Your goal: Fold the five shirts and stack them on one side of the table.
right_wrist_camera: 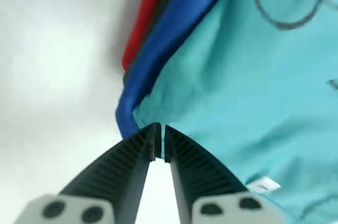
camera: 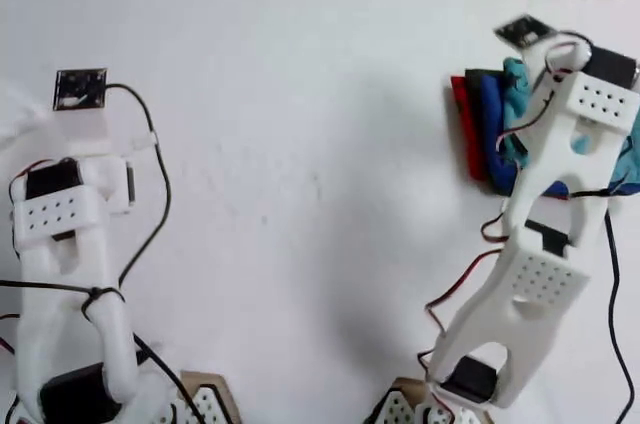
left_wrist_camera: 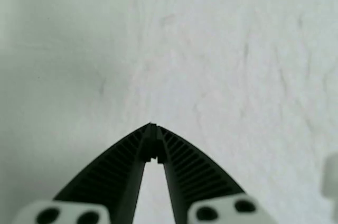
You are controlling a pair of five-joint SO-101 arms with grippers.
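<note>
The stack (camera: 487,134) lies at the right side of the table (camera: 300,144). My right gripper (right_wrist_camera: 160,137) hangs at the edge of the teal shirt (right_wrist_camera: 237,92) on top, jaws closed, holding nothing, I think. My left gripper (left_wrist_camera: 152,134), closed and empty, is over bare table. I count red, dark, blue and teal layers, so the folding seems almost finished. Whether a fifth lies under my right arm (camera: 560,144), which covers part of the stack, I cannot tell.

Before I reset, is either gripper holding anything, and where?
Apparently nothing: left gripper shut over bare table, right gripper shut beside the teal shirt's edge, no cloth between.
</note>
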